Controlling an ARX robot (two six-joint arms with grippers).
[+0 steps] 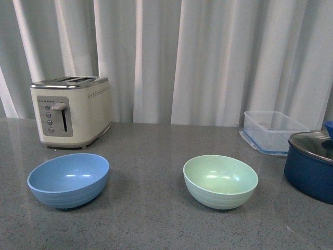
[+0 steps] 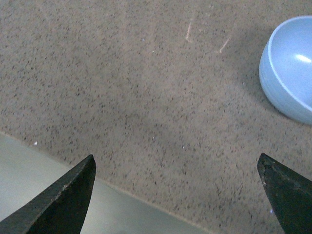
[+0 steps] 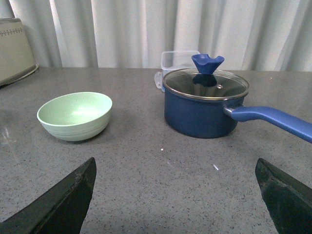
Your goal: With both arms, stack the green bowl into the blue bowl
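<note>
Two bowls sit well apart on the grey tabletop (image 1: 156,224), both upright and empty. In the front view the blue bowl (image 1: 68,179) is toward 8 o'clock and the green bowl (image 1: 220,180) toward 5 o'clock, so the blue one lies at 9 o'clock from the green. Neither arm shows from the front.

The right jaws are spread wide with nothing between them. The green bowl (image 3: 74,116) stands ahead of them and off to one side, not in line with the gap. The left jaws are just as wide and empty, pointing down near the tabletop's edge, with only part of the blue bowl (image 2: 290,68) in sight.

I'd judge the right arm nearer the green bowl and the left nearer the blue. Being round, the green bowl has no long axis, so any stretch of rim would serve. The right jaws would first have to swing into line with it, then carry it toward 9 o'clock.

Only the front view shows the gap between the bowls, and the toaster (image 1: 70,111) at 12 o'clock from the blue one. Only the right wrist view shows the whole lidded pot (image 3: 204,105) and its long handle, near the green bowl's 3 o'clock side.
</note>
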